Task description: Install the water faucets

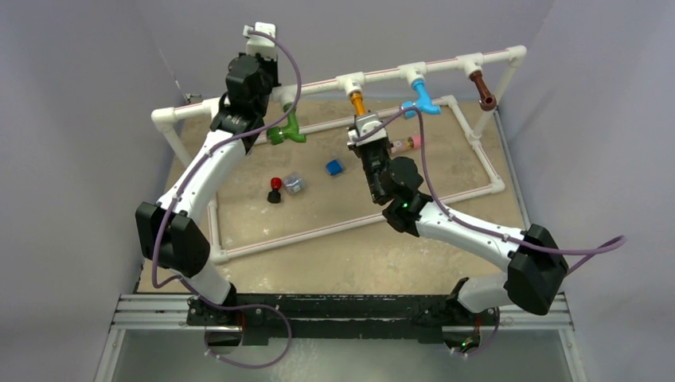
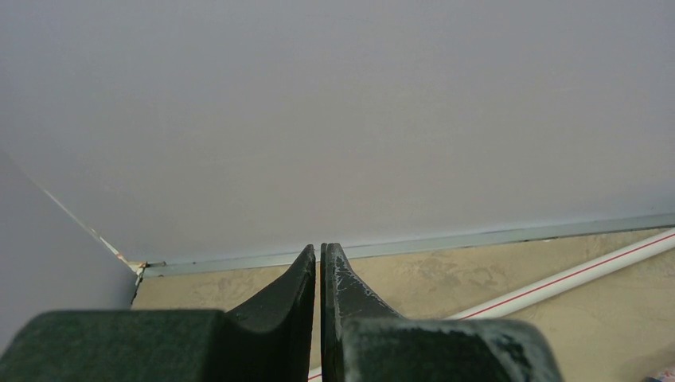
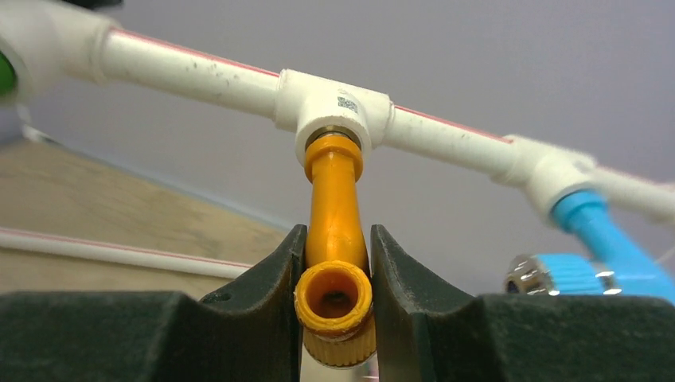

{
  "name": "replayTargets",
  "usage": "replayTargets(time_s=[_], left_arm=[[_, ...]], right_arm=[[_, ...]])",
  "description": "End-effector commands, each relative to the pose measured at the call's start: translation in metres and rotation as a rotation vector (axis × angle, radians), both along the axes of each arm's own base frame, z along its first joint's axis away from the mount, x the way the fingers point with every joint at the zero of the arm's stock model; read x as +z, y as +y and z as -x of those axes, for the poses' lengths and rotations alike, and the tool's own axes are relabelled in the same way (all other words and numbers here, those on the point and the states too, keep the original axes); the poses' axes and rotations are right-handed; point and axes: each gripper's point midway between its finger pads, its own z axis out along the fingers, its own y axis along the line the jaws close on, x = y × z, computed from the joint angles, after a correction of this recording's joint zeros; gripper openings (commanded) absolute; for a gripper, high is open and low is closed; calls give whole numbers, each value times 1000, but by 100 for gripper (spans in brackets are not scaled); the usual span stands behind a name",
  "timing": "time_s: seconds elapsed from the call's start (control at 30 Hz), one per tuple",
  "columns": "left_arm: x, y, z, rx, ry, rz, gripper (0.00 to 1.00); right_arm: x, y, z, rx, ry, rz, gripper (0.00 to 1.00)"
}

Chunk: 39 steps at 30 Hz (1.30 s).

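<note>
The orange faucet (image 1: 357, 102) hangs from a white tee (image 3: 334, 103) on the raised pipe rail. My right gripper (image 3: 334, 274) is shut on the orange faucet (image 3: 334, 239), one finger on each side just above its ridged collar. The blue faucet (image 1: 420, 99) and the brown faucet (image 1: 482, 89) hang from tees further right; the blue one also shows in the right wrist view (image 3: 597, 239). The green faucet (image 1: 285, 131) sits below the rail beside my left arm (image 1: 248, 79). My left gripper (image 2: 320, 251) is shut and empty, pointing at the back wall.
On the table inside the white pipe frame (image 1: 358, 223) lie a red-and-black small part (image 1: 275, 189), a grey cube (image 1: 294, 184), a blue cube (image 1: 334, 167) and a pink-and-brown cylinder (image 1: 404, 145). Grey walls close in on three sides.
</note>
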Motion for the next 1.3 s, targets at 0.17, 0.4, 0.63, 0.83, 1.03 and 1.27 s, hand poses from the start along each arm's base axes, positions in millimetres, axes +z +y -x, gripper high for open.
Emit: replayTargets(time_s=[0.17,0.4,0.63,0.83,1.03,1.27], left_arm=[[-84,-4,0,-18,243,-76,4],[-83,-4,0,-19,239,-74,4],[-80,-5,1,-24,234,-69,4],[-81,-5,1,-28,236,-65,4],[-82,-6,1,-29,239,-63,4],[-81,-6,2,-28,238,-65,4]], right_arm=[[36,39,27,417,121,-801,0],[53,45,44,590,219,-1152,0],[64,33,58,733,295,-1528,0],[69,23,67,860,356,-1789,0],[66,20,69,962,427,-1992,0],[68,18,68,999,433,-2056,0]])
